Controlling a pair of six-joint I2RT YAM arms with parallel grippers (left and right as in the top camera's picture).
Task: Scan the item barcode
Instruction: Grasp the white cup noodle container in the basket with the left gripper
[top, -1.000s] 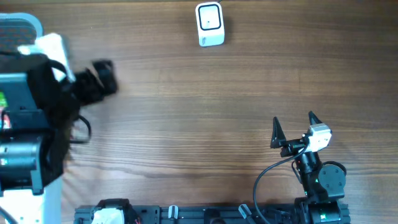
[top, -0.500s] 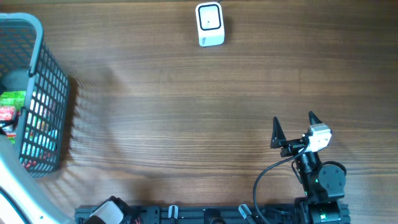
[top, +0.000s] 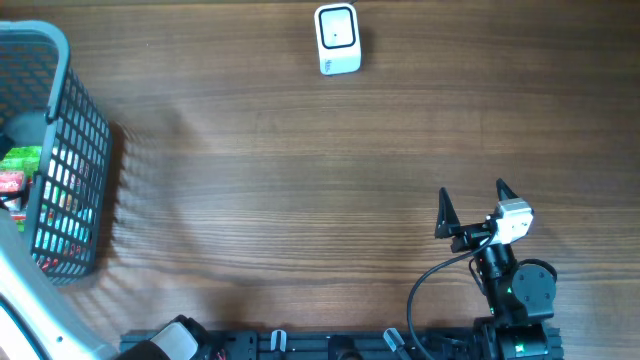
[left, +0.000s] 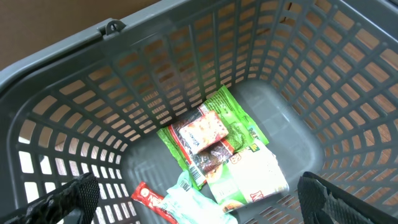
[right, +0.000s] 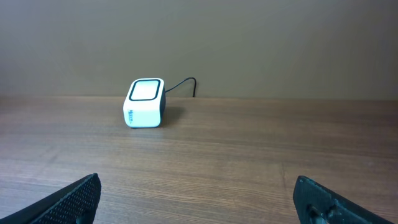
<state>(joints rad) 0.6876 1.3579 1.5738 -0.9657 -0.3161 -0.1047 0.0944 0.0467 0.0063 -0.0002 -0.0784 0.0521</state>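
The white barcode scanner (top: 337, 38) stands at the table's far edge; in the right wrist view the scanner (right: 145, 102) faces up, well ahead and left of centre. Several snack items lie in the grey basket (top: 70, 150): a green packet (left: 211, 134) with a barcode strip, a white-and-green pack (left: 249, 177), a red bar (left: 152, 200) and a pale mint wrapper (left: 186, 198). My left gripper (left: 196, 186) hovers open above them, holding nothing. My right gripper (top: 472, 192) rests open and empty near the front right, also shown as the right gripper (right: 198, 182).
The basket's mesh walls (left: 155, 68) rise around the items on all sides. A black cable (right: 183, 83) runs from the scanner's back. Part of the left arm's white body (top: 25, 300) shows at the bottom left corner of the overhead view.
The left arm, which covered the basket in the overhead view a second ago, has swung out to the left, uncovering the basket. The right arm has not moved.
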